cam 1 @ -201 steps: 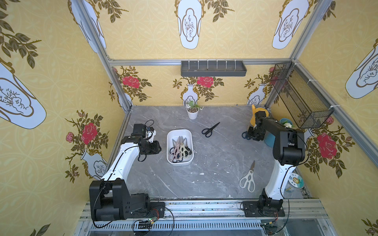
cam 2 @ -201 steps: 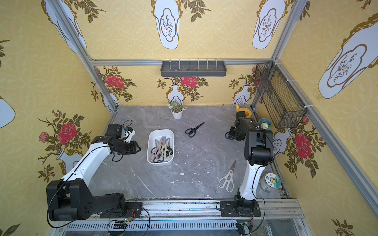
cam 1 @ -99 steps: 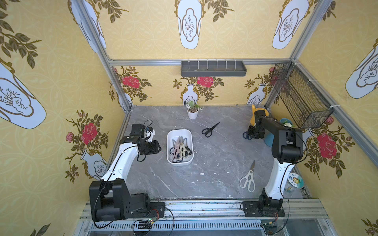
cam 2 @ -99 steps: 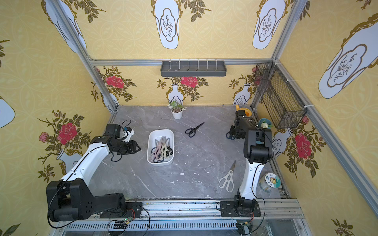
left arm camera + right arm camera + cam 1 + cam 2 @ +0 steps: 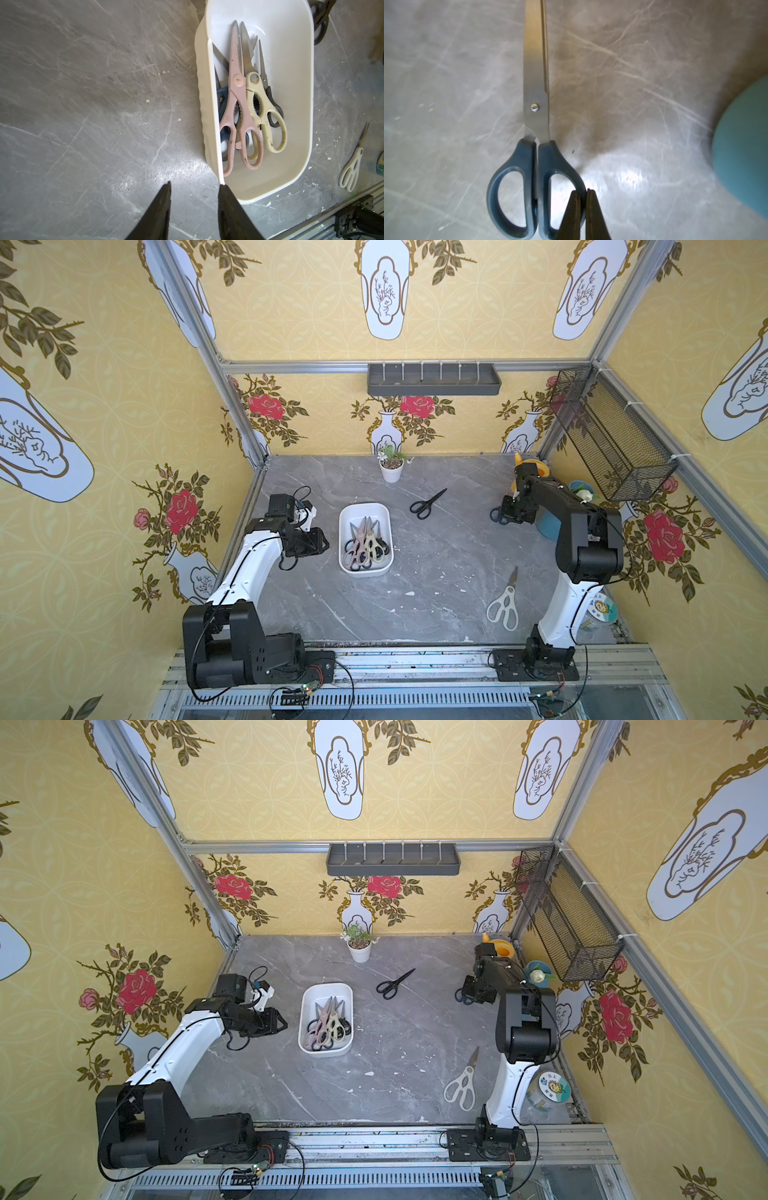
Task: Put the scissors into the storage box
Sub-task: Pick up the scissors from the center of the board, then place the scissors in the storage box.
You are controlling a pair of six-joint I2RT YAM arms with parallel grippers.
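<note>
The right fingers (image 5: pixel 592 214) are closed on one handle loop of the blue scissors (image 5: pixel 536 93), which seem to be lifted a little off the tabletop (image 5: pixel 446 62), ready for carrying to the box (image 5: pixel 365 572). The left fingers (image 5: pixel 158 214) stand half open, empty, beside that box, clear of the way.

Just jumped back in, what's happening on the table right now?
The right gripper is shut on one handle loop of the blue-handled scissors near the right edge of the table. The left gripper is open, empty, beside the storage box, which already holds several pairs. The black scissors and the white shears lie loose on the table.
</note>
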